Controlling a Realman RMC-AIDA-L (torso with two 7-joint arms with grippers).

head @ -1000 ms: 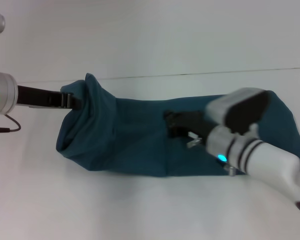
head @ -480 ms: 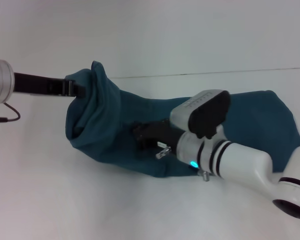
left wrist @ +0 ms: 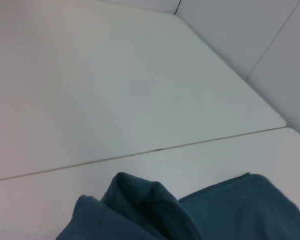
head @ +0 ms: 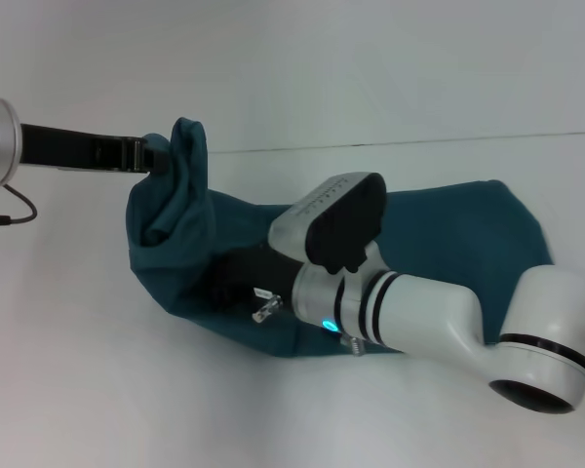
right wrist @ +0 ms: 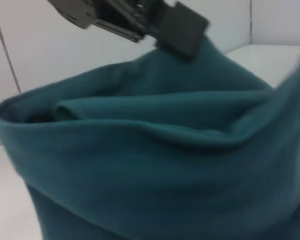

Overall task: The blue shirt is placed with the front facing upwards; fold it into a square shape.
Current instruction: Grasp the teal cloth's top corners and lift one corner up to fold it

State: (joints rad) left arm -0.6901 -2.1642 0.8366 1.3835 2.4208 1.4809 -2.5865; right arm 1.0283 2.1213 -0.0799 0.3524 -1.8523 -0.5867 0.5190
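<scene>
The blue shirt (head: 448,234) lies as a long teal band across the white table (head: 127,390). Its left end is raised into a bunched peak. My left gripper (head: 159,156) is shut on that peak and holds it above the table. The right wrist view shows the left gripper (right wrist: 182,30) as a dark clamp pinching the top of the cloth (right wrist: 155,150). My right gripper (head: 236,278) sits low over the shirt near its front edge, just right of the raised end. The left wrist view has the bunched shirt (left wrist: 190,215), its flat far part, bare table and grey wall panels.
A thin seam (head: 419,143) crosses the table behind the shirt. A dark cable (head: 10,210) loops at the far left beside the left arm. My right arm's white forearm (head: 439,317) covers the shirt's front middle.
My right gripper has travelled left along the shirt, from its middle to near the raised end. My left gripper has lifted the left end higher and slightly rightward.
</scene>
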